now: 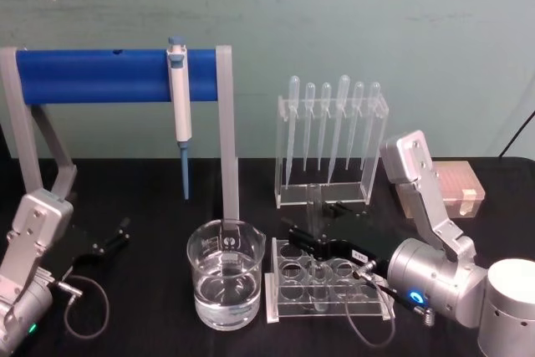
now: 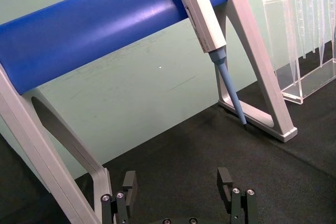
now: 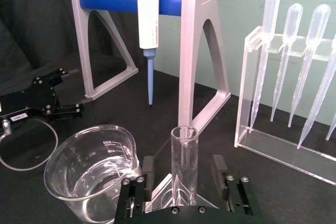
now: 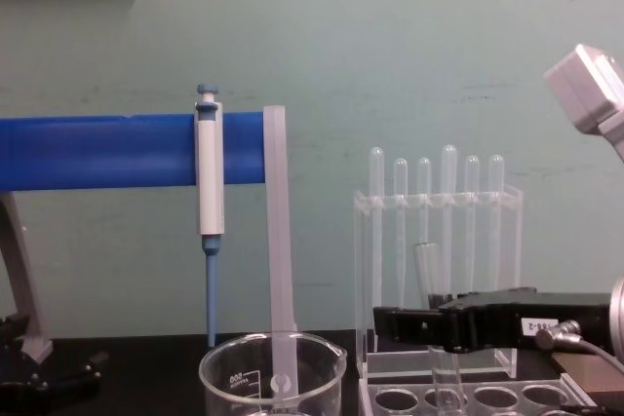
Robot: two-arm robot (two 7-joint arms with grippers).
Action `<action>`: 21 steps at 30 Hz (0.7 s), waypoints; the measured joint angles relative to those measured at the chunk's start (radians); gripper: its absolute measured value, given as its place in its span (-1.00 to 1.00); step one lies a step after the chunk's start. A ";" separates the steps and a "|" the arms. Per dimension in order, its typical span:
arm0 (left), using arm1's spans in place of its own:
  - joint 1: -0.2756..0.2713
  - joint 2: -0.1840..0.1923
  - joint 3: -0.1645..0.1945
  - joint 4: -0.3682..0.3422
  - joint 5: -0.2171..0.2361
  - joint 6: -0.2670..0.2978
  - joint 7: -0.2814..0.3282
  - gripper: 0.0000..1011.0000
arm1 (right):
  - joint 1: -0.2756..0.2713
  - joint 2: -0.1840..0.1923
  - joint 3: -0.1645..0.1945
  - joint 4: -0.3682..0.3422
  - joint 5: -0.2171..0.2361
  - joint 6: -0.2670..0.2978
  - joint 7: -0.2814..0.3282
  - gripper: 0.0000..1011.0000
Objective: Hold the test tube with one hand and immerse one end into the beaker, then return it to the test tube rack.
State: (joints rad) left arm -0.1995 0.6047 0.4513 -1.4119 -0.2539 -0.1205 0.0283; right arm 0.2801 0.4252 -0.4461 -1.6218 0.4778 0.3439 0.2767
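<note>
**Right hand straddles the test tube in its rack**

The test tube [image 3: 184, 161] stands in a hole of the clear test tube rack [image 1: 288, 307], low and right of centre in the head view, its open rim up. In the chest view it leans slightly.

The right hand [image 1: 301, 237] reaches in from the lower right. Its jaws sit wide, one on each side of the tube; the right wrist view shows a gap between glass and each finger [image 3: 148, 169].

The beaker [image 1: 226, 277], part full of clear liquid, sits on the black table [image 1: 150, 198] just left of the rack.

The left hand [image 1: 114, 236] lies parked near the left edge, jaws spread wide.

Behind, a white-and-blue pipettor [image 1: 179, 89] hangs on a blue stand [image 1: 92, 75].
</note>
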 joint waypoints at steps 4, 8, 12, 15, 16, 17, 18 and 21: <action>0.000 0.000 0.000 0.000 0.000 0.000 0.000 0.98 | -0.012 0.002 0.012 -0.018 -0.016 0.000 -0.006 0.18; 0.000 0.000 0.000 0.000 0.000 0.000 0.000 0.98 | -0.022 0.004 0.024 -0.031 -0.025 0.001 -0.007 -0.08; 0.000 0.000 0.000 0.000 0.000 0.000 0.000 0.98 | -0.029 0.005 0.033 -0.039 -0.029 0.001 -0.006 -0.32; 0.000 0.000 0.000 0.000 0.000 0.000 0.000 0.98 | -0.035 0.004 0.043 -0.044 -0.030 0.001 0.000 -0.50; 0.000 0.000 0.000 0.000 0.000 0.000 0.000 0.98 | -0.035 0.003 0.044 -0.044 -0.030 0.001 0.001 -0.53; 0.000 0.000 0.000 0.000 0.000 0.000 0.000 0.98 | -0.036 0.002 0.045 -0.044 -0.029 0.001 0.002 -0.55; 0.000 0.000 0.000 0.000 0.000 0.000 0.000 0.98 | -0.037 0.001 0.047 -0.045 -0.029 0.001 0.005 -0.55; 0.000 0.000 0.000 0.000 0.000 0.000 0.000 0.98 | -0.040 -0.002 0.052 -0.049 -0.028 0.001 0.008 -0.55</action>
State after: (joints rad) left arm -0.1995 0.6047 0.4514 -1.4120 -0.2539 -0.1205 0.0283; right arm 0.2405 0.4236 -0.3946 -1.6706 0.4502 0.3451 0.2843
